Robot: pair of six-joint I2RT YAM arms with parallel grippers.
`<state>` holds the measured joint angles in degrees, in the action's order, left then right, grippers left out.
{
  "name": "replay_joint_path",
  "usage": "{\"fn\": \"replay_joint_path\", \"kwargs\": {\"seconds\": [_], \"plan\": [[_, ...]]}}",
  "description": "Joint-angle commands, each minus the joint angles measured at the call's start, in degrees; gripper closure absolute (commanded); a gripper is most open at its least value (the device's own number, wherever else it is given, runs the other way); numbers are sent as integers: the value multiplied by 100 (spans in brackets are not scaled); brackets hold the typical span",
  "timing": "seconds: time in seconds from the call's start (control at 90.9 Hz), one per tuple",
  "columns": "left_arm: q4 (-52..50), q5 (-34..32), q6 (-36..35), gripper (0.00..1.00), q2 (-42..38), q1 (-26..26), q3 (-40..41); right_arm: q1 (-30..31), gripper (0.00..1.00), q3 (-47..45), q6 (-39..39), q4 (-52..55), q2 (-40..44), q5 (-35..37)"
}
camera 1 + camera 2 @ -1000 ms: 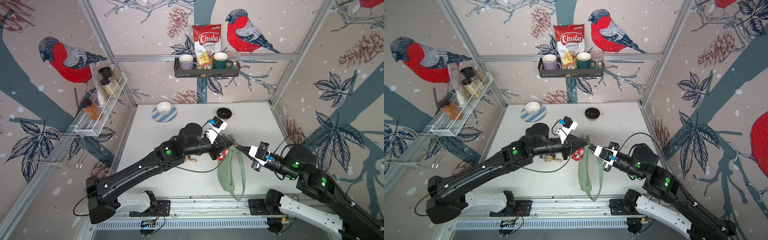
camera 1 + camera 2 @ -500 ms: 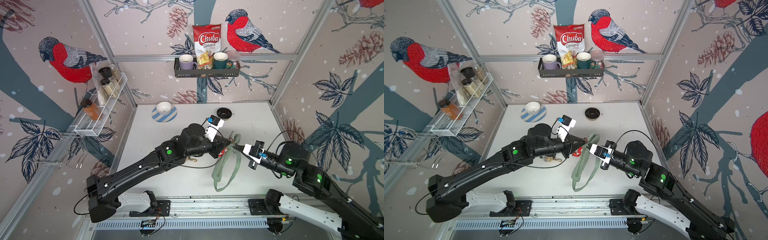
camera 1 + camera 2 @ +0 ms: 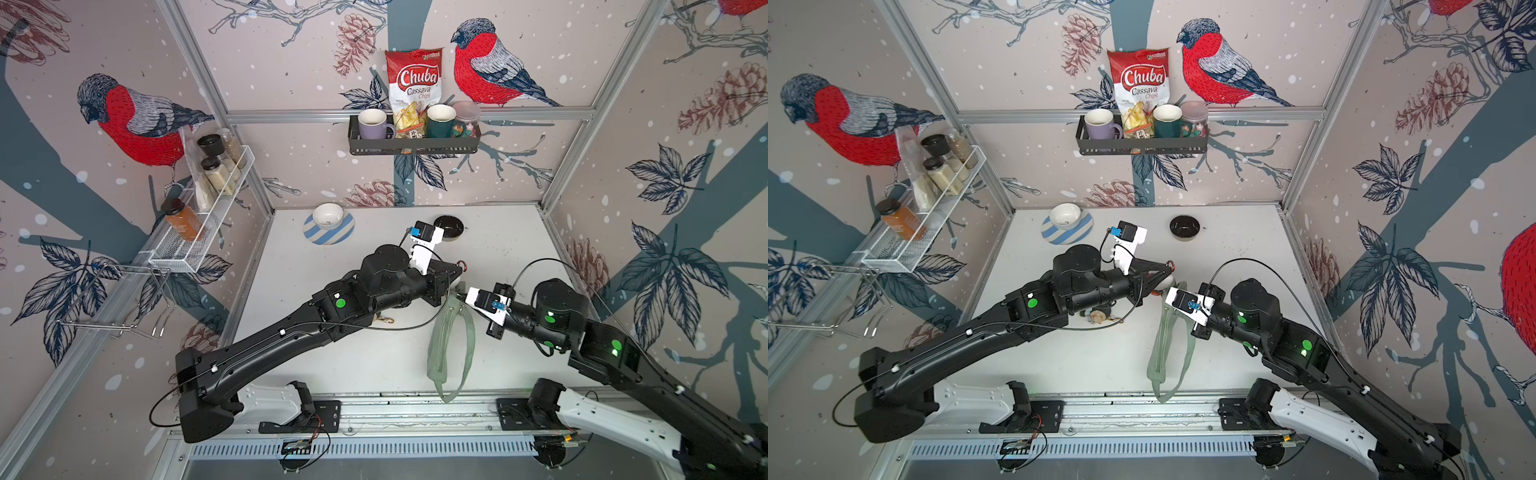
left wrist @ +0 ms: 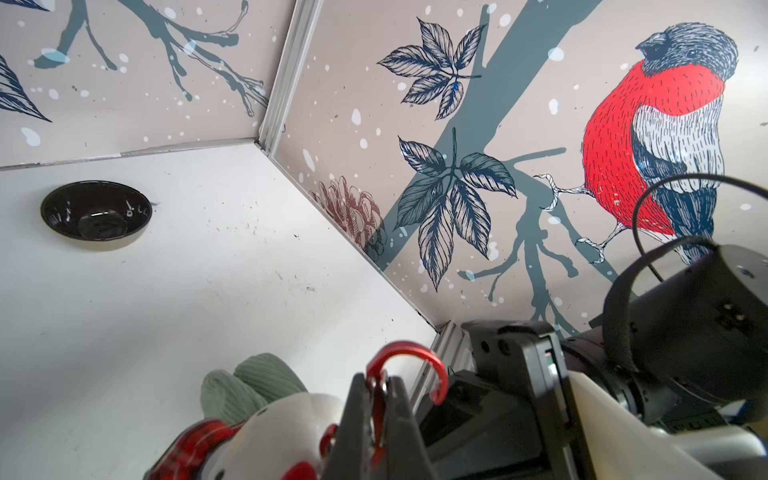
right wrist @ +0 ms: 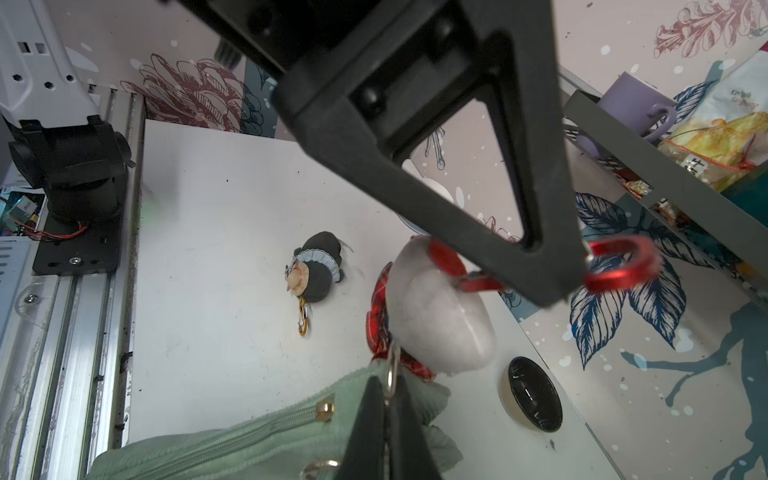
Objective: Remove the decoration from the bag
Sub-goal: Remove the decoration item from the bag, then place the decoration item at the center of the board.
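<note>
White table, boxed in by bird-print walls. Two arms are reached in over it, tips nearly meeting.

Left gripper: jaws are clamped together on a red carabiner, whose curved end sticks out past the fingertips. A white plush decoration with red plaid trim is hung from the carabiner, just under this gripper and between the two grippers.

Right gripper: jaws are closed on a metal ring at the end of the bag. The ring is seen touching the plaid trim just ahead of the fingertips. Whether the two are linked there cannot be told, as the trim hides the joint.

Bag: sage green, with its zipper running away from the right fingers. In both top views the bag is hung limp from the right gripper, top end raised. Its lower end is seen against the front rail on the base side of that gripper.

Elsewhere: a dark plush with a gold clip is laid flat on the table under the left arm, well apart from both grippers. A black bowl is set on the table beyond the left gripper, toward the back wall.
</note>
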<state>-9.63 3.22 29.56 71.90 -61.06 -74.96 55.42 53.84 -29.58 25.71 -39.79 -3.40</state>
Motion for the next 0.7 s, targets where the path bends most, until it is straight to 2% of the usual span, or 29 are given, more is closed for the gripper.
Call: {"fn": "replay_joint_path", "kwargs": {"seconds": [0.0,0.264,0.506,0.616,0.693], "plan": [[114,-197,-109,100,-27,-11,-4,-33,100,-54,99,-271,126,-7],[-320,-809,-673,100,-48,49,-165,-106,100,-70,194,-331,221,150],[-619,-946,-956,100,-44,682,-158,-388,100,-131,424,-492,144,156],[-887,-1156,-975,100,12,981,-173,-709,100,-118,614,-547,47,99],[-1378,-1334,-748,100,150,1301,-211,-1093,100,-55,1043,-586,-67,162]]}}
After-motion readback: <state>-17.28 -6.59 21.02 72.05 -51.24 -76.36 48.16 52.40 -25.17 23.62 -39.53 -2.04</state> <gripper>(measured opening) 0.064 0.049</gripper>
